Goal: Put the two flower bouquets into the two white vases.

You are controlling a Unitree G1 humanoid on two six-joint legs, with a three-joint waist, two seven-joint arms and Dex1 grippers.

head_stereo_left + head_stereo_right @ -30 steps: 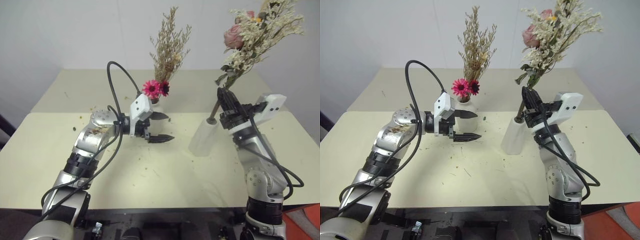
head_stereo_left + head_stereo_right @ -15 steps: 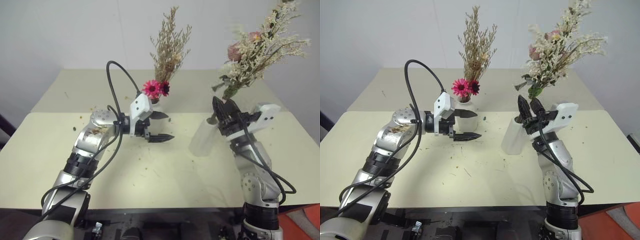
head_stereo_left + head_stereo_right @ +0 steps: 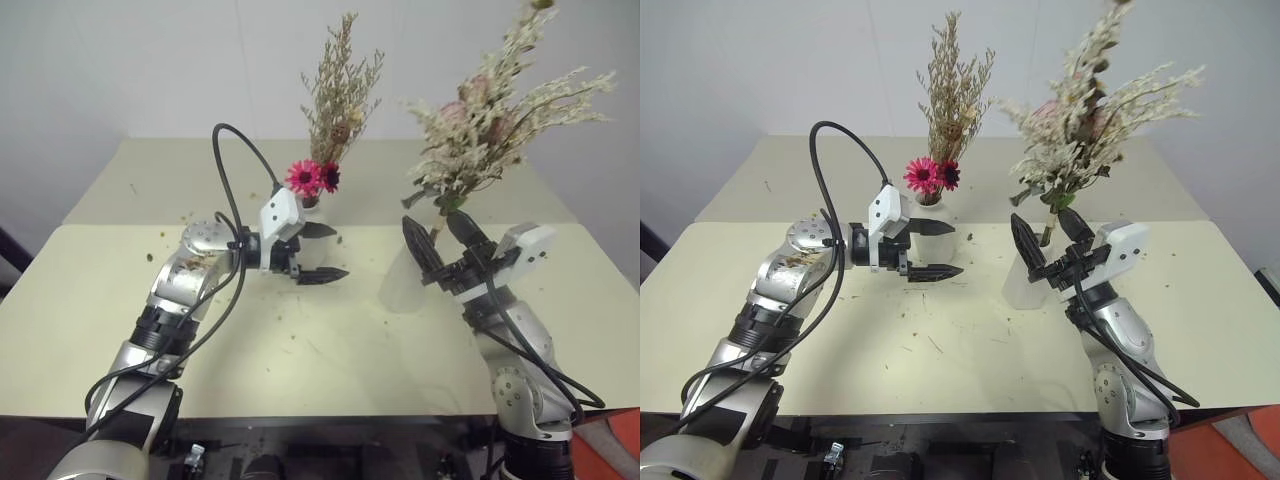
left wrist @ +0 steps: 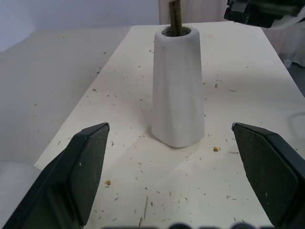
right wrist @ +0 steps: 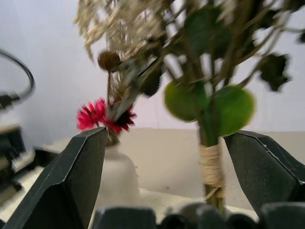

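The cream-white bouquet with pink roses stands with its stem in the plain white vase. In the left wrist view that stem enters the vase mouth. My right gripper is open, its fingers on either side of the twine-wrapped stem without touching it. The tan grass bundle with two magenta flowers sits in the bottle-shaped vase at the middle back. Just in front of that vase my left gripper is open and empty, pointing across at the plain vase.
Dried plant bits litter the cream table. A seam runs across it between the front and back halves. A white wall stands close behind. A black cable loops above my left arm.
My right gripper has opened off the cream bouquet's stem and drawn back and down a little. The bouquet has swung left, more upright in its vase. The left arm stayed still.
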